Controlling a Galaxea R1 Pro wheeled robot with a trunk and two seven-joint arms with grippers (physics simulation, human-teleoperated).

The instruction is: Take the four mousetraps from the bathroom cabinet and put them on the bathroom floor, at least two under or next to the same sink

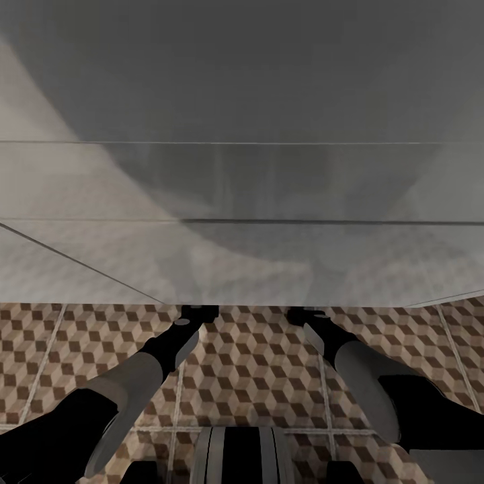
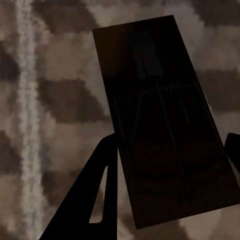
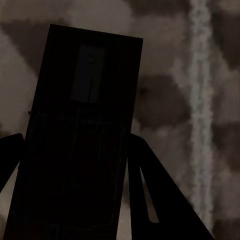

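Evidently mid-carry — each claw grasps a mousetrap: left gripper (image 2: 167, 190) clenched on one mousetrap (image 2: 160, 120), right gripper (image 3: 70, 195) on another (image 3: 80, 135), above the bathroom floor (image 1: 249, 363); next — lower, release beside the sink.

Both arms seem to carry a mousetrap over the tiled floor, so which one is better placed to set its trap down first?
Neither clearly: the left gripper and right gripper each clamp a mousetrap above the floor.
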